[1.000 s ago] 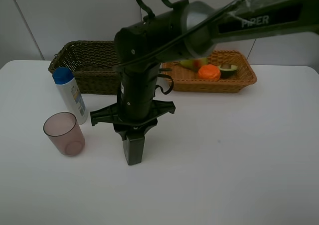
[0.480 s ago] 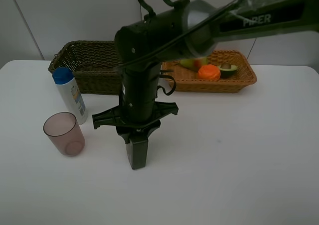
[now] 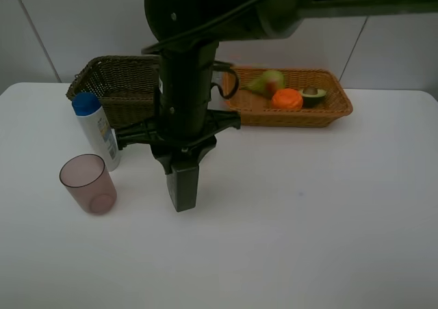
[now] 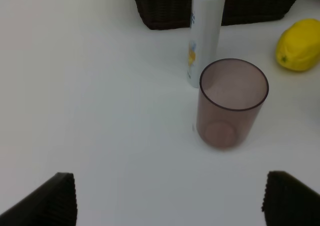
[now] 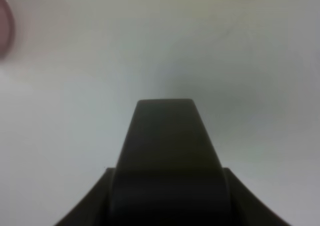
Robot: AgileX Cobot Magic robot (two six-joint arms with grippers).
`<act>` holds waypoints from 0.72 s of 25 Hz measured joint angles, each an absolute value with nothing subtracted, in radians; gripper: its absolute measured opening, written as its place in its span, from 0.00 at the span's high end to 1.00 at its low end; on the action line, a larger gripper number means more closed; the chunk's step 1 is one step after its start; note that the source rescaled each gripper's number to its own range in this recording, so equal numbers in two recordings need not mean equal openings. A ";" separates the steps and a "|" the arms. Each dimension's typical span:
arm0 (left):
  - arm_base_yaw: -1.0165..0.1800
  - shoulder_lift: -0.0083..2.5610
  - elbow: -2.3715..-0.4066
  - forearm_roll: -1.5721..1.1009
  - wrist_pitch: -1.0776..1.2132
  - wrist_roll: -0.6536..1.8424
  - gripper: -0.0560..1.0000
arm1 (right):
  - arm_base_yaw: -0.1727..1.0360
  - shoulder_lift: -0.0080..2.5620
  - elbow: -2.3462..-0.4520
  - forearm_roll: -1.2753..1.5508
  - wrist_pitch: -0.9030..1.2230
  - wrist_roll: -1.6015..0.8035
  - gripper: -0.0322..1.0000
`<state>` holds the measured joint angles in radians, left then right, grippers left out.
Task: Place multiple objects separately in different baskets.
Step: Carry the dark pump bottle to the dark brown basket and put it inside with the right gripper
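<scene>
On a white table (image 3: 328, 206), at the far left, a see-through pinkish cup (image 3: 87, 183) stands upright with a white bottle (image 3: 97, 132) with a blue cap just behind it. Both are outside the baskets, so they appear not yet sorted. The left gripper (image 4: 172, 201), seen only by its own wrist camera, hangs above the table with its fingers spread wide and nothing between them. It faces the cup, which looks like its likely next pick. That camera also shows a yellow lemon (image 4: 299, 45) lying on the table near the cup and the dark basket (image 3: 113, 83); in the overhead view the arm hides the lemon. The dark basket sits at the back left, and what it holds cannot be seen. In the middle, the right arm reaches in from the upper right and bends straight down. The right gripper (image 3: 183, 194) points at bare table, its jaws pressed together and empty. At the back right, the shallow tan basket (image 3: 335, 111) holds a pear (image 3: 268, 82), an orange (image 3: 287, 98) and an avocado half (image 3: 314, 96), which suggests fruit belongs there.
</scene>
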<state>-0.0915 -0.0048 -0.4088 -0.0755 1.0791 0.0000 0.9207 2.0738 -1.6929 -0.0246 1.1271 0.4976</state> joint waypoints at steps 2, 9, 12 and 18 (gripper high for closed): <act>-0.092 -0.005 -0.409 -0.075 1.079 0.000 0.00 | 0.921 2.074 -1.742 -0.042 1.162 0.484 0.88; -0.092 -0.005 -0.409 -0.075 1.079 0.000 0.00 | 0.921 2.074 -1.910 -0.114 1.202 0.438 0.88; -0.092 -0.005 -0.409 -0.075 1.079 0.000 0.00 | 0.919 2.074 -1.960 -0.133 1.196 0.400 0.88; -0.092 -0.005 -0.409 -0.075 1.079 0.000 0.00 | 0.885 2.074 -2.026 -0.147 1.127 0.316 0.88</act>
